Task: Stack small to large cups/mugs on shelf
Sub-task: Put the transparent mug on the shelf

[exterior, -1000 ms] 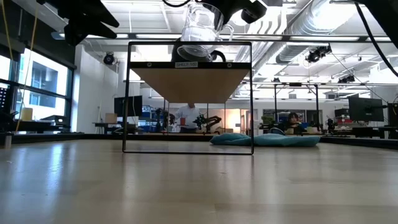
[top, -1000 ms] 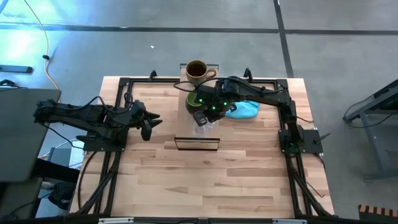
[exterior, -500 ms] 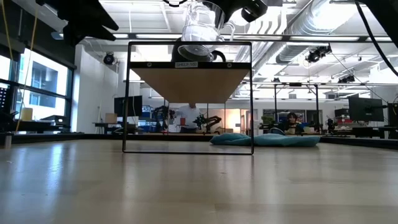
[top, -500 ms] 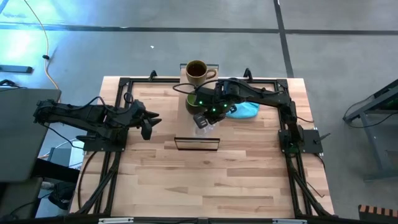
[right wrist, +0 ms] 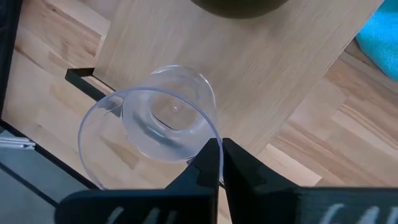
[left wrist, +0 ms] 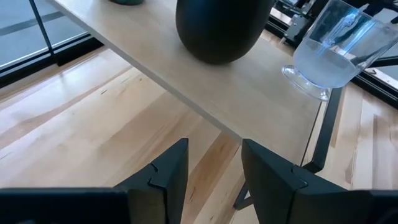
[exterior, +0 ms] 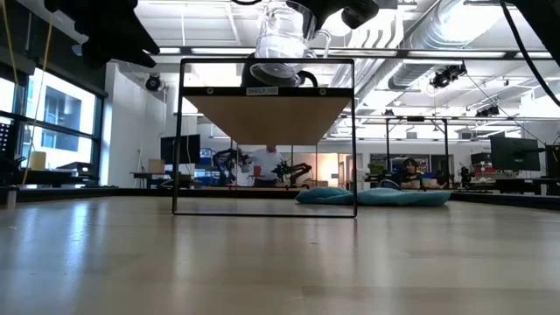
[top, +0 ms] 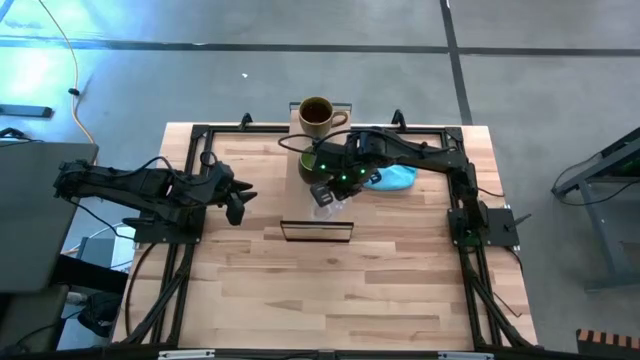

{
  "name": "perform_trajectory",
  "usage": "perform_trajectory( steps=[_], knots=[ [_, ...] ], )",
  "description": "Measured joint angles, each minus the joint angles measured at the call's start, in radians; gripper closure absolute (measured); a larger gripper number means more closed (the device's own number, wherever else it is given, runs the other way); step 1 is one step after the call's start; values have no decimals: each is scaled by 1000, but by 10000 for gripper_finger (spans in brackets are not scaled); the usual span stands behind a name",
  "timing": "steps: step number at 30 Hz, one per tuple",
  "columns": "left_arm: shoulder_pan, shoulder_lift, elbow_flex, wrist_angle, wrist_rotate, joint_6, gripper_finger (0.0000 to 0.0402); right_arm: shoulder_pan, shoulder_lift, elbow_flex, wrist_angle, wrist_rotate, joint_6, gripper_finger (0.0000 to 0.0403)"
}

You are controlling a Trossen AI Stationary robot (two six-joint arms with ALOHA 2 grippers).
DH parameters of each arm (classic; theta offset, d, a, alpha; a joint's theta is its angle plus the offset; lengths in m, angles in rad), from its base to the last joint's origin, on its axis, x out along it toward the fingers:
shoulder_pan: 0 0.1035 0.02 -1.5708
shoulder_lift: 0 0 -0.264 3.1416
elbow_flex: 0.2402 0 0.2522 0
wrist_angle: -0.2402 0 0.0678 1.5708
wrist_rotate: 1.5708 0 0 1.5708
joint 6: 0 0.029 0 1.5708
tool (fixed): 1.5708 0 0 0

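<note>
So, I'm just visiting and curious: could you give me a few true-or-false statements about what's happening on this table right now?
1. The right gripper pinches the rim of the clear glass cup. True.
2. The glass cup sits inside the brown mug. False: it is at the shelf's near end, apart from the brown mug at the far end.
3. The left gripper holds the dark green mug. False: its fingers are open and empty, short of the shelf.
4. A turquoise cloth lies on the table beside the shelf. True.
</note>
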Motion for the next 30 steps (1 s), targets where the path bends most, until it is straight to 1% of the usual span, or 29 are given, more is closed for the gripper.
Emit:
perform_trajectory(
  steps=[4, 12, 20, 30],
  knots=[
    [0, 0, 0, 1, 0, -17, 263, -1, 0, 0, 1, 6, 1, 403],
    [0, 0, 0, 13, 0, -37, 263, -3, 0, 0, 10, 53, 43, 403],
    [0, 0, 0, 49, 0, -36, 263, -6, 1, 0, 12, 57, 70, 403],
    [0, 0, 0, 56, 4, -36, 263, 0, 34, 0, 11, 55, 77, 403]
  ],
)
